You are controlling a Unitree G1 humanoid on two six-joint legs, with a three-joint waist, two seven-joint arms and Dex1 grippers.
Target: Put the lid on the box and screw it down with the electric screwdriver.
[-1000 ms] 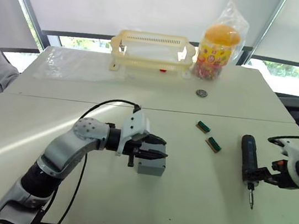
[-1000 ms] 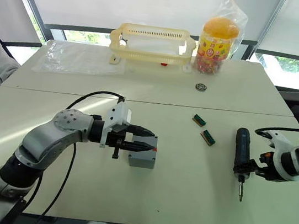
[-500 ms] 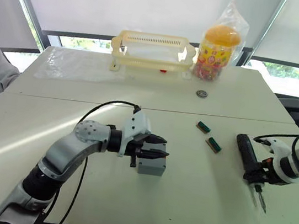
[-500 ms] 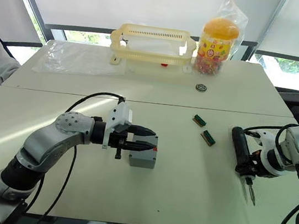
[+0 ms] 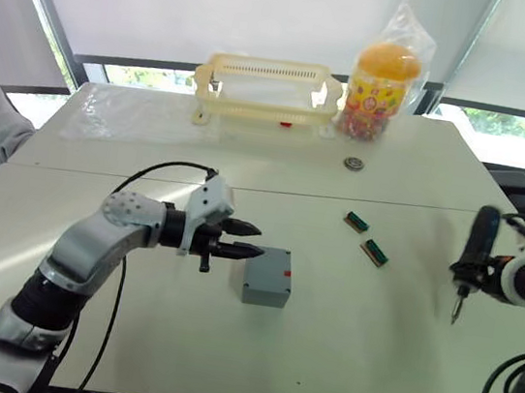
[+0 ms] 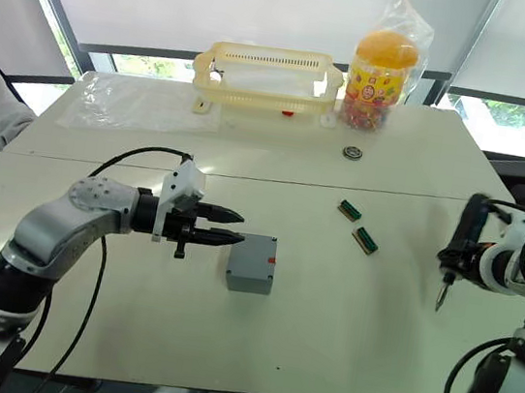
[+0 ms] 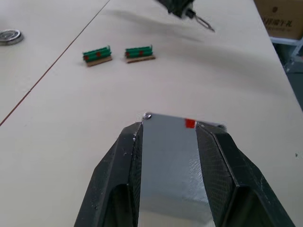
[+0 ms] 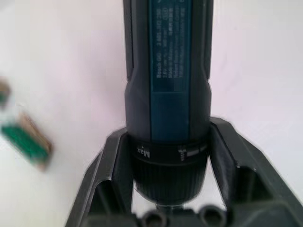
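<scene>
Gripping the electric screwdriver (image 6: 459, 244) around its collar, the right gripper (image 6: 473, 261) holds it lifted off the table at the right edge of the frame, nearly upright, with the thin bit pointing down. In the right wrist view the two black fingers (image 8: 110, 165) press against either side of the dark blue barrel.

Left of centre, the left gripper (image 6: 234, 228) hovers with its fingers spread and nothing between them, tips pointing at the box (image 6: 252, 263) and just short of its left side. The grey box sits on the white table (image 6: 323, 322) at mid-frame with the lid (image 7: 175, 142) already lying flat on top, a small red mark at its right edge.

Two small green circuit boards (image 6: 357, 225) lie between the box and the screwdriver, toward the upper right. Farther back, a small round metal piece (image 6: 351, 152) rests near the pale yellow basket (image 6: 268, 75) and a bagged jar of sweets (image 6: 384, 67).
</scene>
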